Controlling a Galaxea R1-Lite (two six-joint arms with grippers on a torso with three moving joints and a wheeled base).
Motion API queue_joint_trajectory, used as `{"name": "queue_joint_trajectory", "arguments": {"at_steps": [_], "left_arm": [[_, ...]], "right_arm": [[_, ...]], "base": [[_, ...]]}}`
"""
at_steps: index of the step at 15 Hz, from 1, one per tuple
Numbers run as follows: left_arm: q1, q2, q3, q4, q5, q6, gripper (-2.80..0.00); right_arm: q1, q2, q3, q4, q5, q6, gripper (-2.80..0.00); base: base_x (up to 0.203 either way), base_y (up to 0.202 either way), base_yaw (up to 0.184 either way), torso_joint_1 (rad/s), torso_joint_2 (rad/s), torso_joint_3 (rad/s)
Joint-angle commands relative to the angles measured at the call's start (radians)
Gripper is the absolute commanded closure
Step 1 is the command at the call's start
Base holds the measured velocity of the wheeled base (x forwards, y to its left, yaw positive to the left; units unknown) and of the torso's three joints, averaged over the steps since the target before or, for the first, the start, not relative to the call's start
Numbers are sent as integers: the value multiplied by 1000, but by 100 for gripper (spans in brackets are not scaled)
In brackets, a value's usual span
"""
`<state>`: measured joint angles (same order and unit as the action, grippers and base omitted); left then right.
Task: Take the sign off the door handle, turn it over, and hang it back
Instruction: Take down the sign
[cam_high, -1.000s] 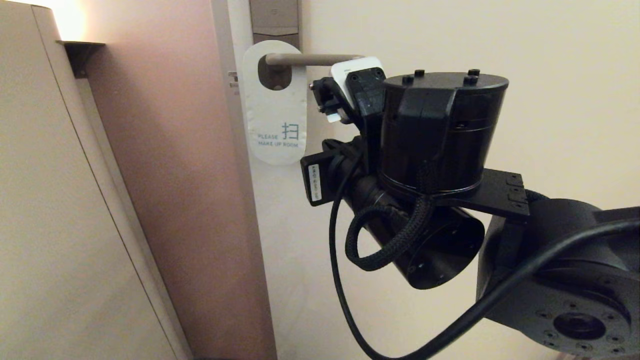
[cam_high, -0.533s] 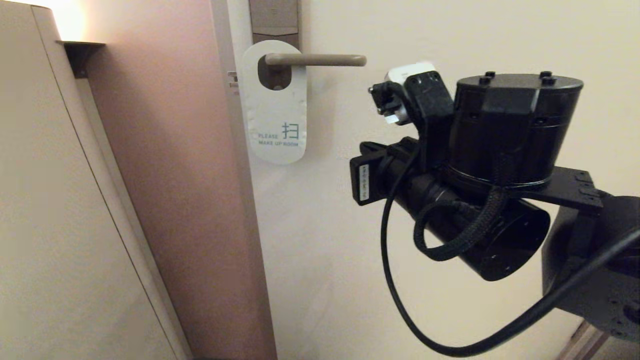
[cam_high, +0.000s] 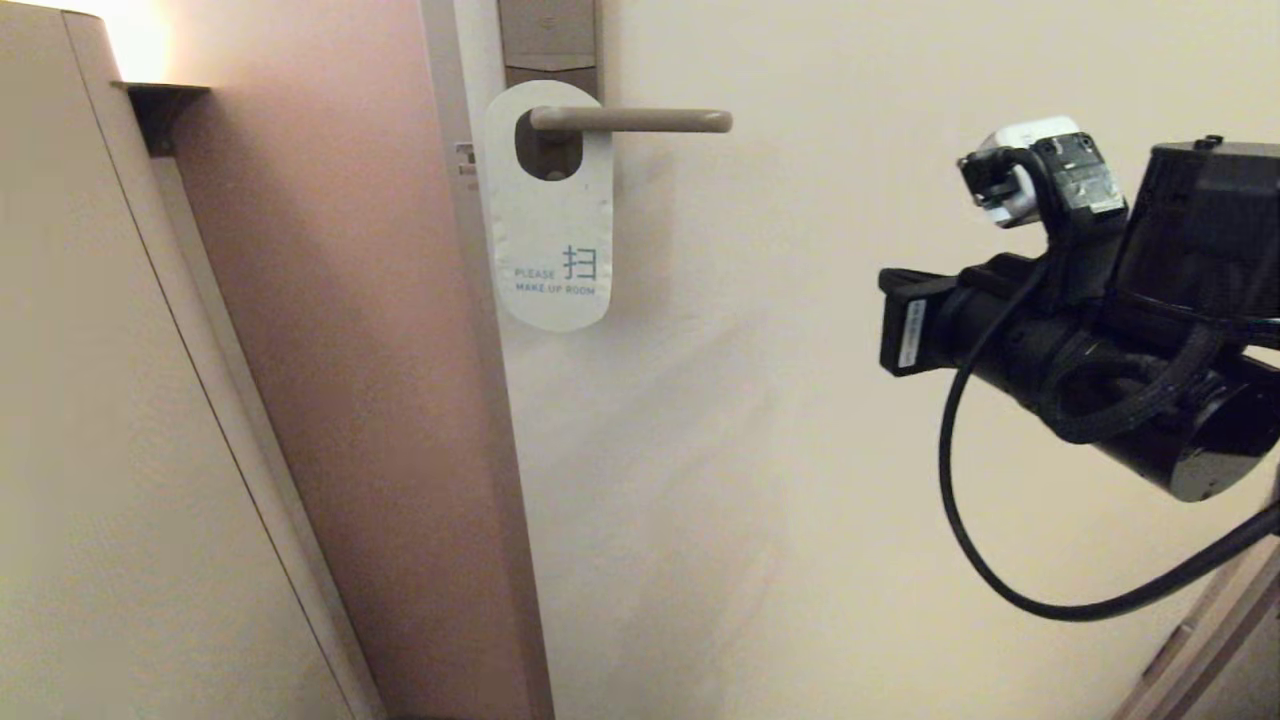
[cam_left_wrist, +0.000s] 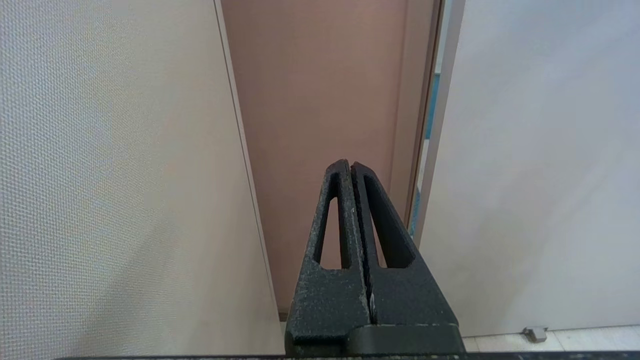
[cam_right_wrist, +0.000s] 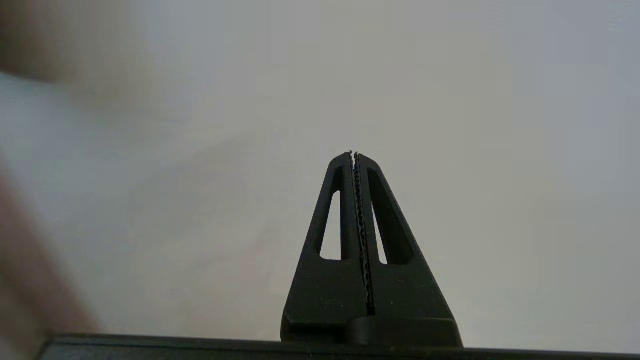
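The sign (cam_high: 550, 240) hangs by its oval hole on the door handle (cam_high: 640, 121), white side out, reading "PLEASE MAKE UP ROOM". It rests flat against the door below the brown-grey backplate (cam_high: 548, 35). My right arm (cam_high: 1180, 250) is at the right edge of the head view, well clear of the handle's free end. The right gripper (cam_right_wrist: 355, 155) is shut with nothing in it and faces bare door. The left gripper (cam_left_wrist: 349, 165) is also shut and empty, pointing at the pink-brown frame low down; it does not show in the head view.
The cream door (cam_high: 800, 450) fills the middle and right. A pink-brown frame strip (cam_high: 350, 350) and a beige wall panel (cam_high: 100, 450) stand to the left. A black cable (cam_high: 960, 520) loops under the right arm. A small door stop (cam_left_wrist: 534, 332) sits on the floor.
The right arm has drawn away to the right, from just beside the handle's end to the edge of the view. The sign stays hanging, unmoved.
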<state>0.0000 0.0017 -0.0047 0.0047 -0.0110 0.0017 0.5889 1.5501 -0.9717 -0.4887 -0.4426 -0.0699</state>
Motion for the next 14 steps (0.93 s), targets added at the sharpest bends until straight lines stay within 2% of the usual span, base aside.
{"name": "queue_joint_trajectory", "arguments": {"at_steps": [1,3,9,12,14], "left_arm": [[0,0,0,0,0,0,0],[0,0,0,0,0,0,0],[0,0,0,0,0,0,0],[0,0,0,0,0,0,0],[0,0,0,0,0,0,0]], "right_arm": [[-95,-53,43,-3,21,-4,0],[-218,-100,98,-4,56,-8,0],[-448,-218,264,-4,64,-23,0],[-582,-304,349,-3,61,-74,0],[-625,-383,428,-2,61,-116,0]], "base": [[0,0,0,0,0,0],[0,0,0,0,0,0],[0,0,0,0,0,0],[0,0,0,0,0,0],[0,0,0,0,0,0]]}}
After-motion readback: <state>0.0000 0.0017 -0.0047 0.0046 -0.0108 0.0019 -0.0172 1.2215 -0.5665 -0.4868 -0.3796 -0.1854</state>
